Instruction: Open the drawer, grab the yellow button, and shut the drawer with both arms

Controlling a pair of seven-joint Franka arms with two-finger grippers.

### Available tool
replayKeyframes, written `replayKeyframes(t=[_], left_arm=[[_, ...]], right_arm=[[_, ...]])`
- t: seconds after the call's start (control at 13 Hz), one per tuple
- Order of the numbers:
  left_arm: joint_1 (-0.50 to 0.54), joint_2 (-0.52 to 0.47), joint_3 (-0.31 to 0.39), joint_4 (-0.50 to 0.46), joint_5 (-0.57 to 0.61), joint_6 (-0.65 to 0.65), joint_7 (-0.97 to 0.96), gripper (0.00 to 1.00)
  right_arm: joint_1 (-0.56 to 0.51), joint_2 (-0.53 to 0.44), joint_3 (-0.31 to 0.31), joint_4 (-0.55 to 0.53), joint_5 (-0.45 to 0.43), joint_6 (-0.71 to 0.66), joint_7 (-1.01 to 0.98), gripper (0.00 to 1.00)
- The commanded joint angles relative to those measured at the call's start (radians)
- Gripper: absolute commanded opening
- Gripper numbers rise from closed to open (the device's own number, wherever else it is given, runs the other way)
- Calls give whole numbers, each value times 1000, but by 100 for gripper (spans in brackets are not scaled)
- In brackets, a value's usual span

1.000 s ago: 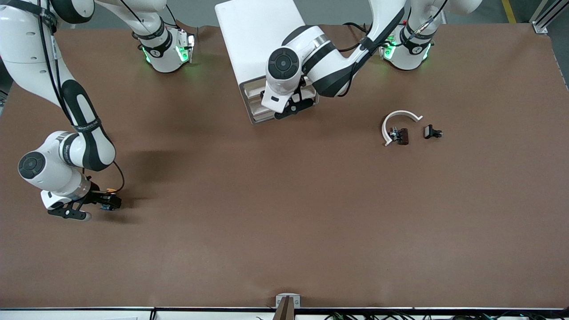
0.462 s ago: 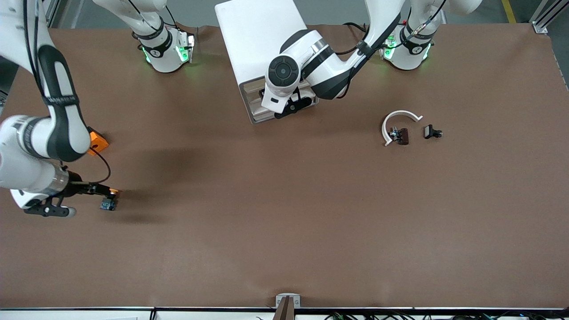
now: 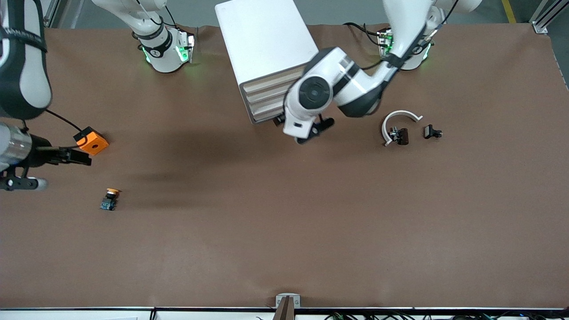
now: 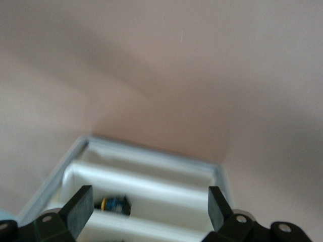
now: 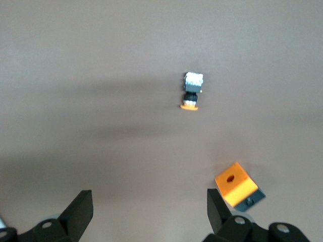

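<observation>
Released orange-capped button (image 3: 109, 199) on table, drawer (image 3: 262, 83) shut

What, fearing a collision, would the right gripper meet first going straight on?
Probably bare brown table; the open right gripper aims down, with the tiny orange-capped button and orange square block off its line.

button (image 3: 110, 198): open table around | nearest obstacle: orange block (image 3: 91, 141)

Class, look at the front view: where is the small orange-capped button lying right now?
The button lies on the bare table toward the right arm's end, nearer the front camera than the orange block, apart from the right gripper.
</observation>
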Motion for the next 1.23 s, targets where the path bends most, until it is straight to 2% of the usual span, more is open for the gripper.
replayKeyframes(t=[0.0,0.15,0.31,0.46,0.85,1.15], left_arm=[[83,-11,-4,69,116,-18,-9,100],[165,-33,-6,82,178,-19,-9,100],[235,-64,-6,80,236,-41,32,100],[297,-103,-6,82,273,-67,165,100],[488,-252,-7,82,272,-205,518,100],[642,-330,-12,82,266,-315,840,100]], right_arm=[[18,-57,0,67,-9,-127,23,100],[39,-56,0,165,-9,-244,77,100],[43,-64,-1,187,-9,-296,91,100],[52,-91,-1,197,-8,-301,89,100],[52,-107,-3,198,2,-310,91,100],[44,-103,-9,266,3,-313,85,100]])
